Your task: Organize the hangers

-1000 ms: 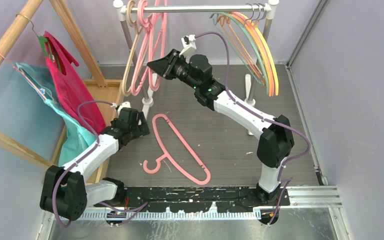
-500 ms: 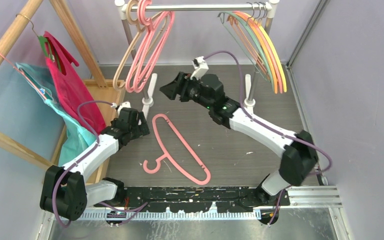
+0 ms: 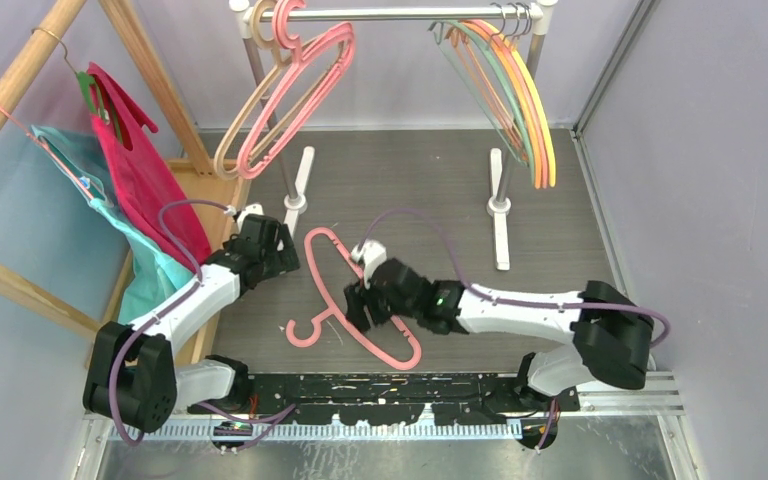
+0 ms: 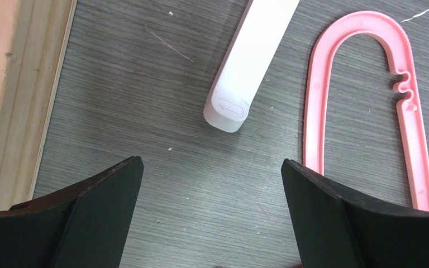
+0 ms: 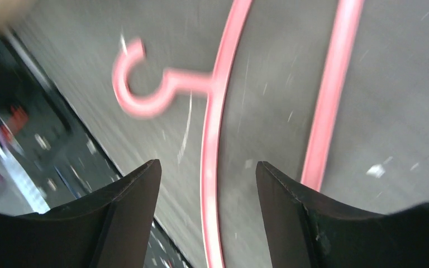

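A grey table [image 3: 430, 190] carries a rail [image 3: 390, 15] hung with hangers [image 3: 543, 120]. One pink hanger [image 5: 212, 123] lies flat near the arms. The right gripper [image 5: 208, 167] hovers over it, jaws parted astride one bar, gripping nothing. The left gripper [image 4: 212, 167] gapes empty.

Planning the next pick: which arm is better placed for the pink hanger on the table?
Right: the right fingers hover open over the pink hanger; the left fingers sit beside its end.
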Tool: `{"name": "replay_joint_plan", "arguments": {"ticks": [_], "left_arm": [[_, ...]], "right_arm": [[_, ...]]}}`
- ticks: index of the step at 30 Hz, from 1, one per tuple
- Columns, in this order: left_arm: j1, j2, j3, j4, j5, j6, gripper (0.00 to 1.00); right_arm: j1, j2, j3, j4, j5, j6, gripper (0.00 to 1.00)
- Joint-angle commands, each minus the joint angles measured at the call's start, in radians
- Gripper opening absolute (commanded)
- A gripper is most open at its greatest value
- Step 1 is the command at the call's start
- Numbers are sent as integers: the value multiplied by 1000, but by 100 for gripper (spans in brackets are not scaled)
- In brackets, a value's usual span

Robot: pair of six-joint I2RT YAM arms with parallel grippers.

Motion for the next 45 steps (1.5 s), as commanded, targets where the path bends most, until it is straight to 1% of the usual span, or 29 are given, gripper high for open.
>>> {"name": "replay_joint_plan", "arguments": {"ticks": [1,8,15,17,20,23,29,31,33,36,39,42,45], "left_arm": [[6,-3,53,3,-27,-4,98],[6,16,51,3,-28,-5,98],[7,19,45,14,-16,-3,98],[8,15,38,18,-14,-3,98],[8,5,30,19,-14,-3,98],[7,-13,18,15,-17,-2,98],[8,-36,6,13,-19,-2,98],[7,-42,3,10,-22,-2,98],[7,-49,0,5,-27,-3,98],[8,-64,-5,1,-31,-5,98],[8,-80,-5,-7,-37,-7,98],[9,-91,-7,-9,-36,-10,98],[9,-96,-10,-6,-29,-14,98]], "right_arm": [[100,20,-61,-25,20,-93,68],[169,78,-67,-43,48,-122,67],[215,199,-25,-57,105,-127,66],[221,223,-19,-60,118,-119,65],[224,245,-17,-70,137,-97,57],[230,266,-23,-97,192,-70,49],[235,299,-39,-145,247,-15,18],[236,295,-46,-162,286,3,10],[235,273,-58,-178,342,24,1],[234,195,-90,-179,425,45,1],[223,72,-110,-178,472,50,1],[185,-75,-131,-150,441,56,1],[107,-231,-162,-80,302,67,1]]}}
